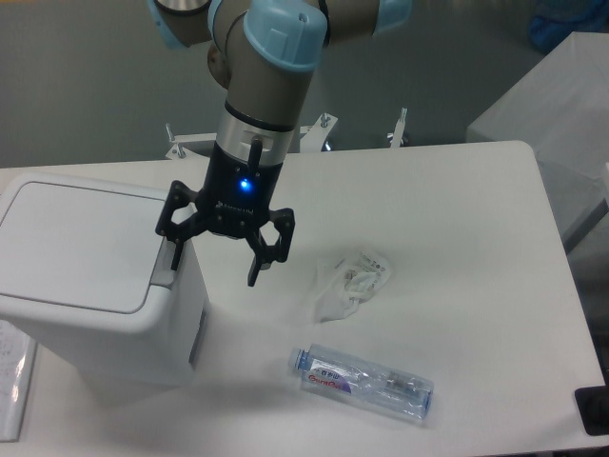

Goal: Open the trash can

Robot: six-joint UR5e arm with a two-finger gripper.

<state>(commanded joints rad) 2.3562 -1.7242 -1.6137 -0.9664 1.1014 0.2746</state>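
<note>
The trash can (90, 276) sits at the far left of the white table (457, 209), its flat lid down and level, and I take it as my reference for everything else. On its right rim I see the grey push-button tab (164, 274), partly hidden behind one black finger. My pincer (215, 263) hangs right at that rim with its jaws spread wide and holding nothing: one fingertip is down at the tab, though I cannot tell whether it presses it, and the other hangs in the air just off the can's right side. A blue light glows on the wrist above. Further right of the can lies a crumpled white wrapper (350, 282), and below it, toward the table's near edge, a clear plastic bottle (363, 384) rests on its side, well apart from the can.
</note>
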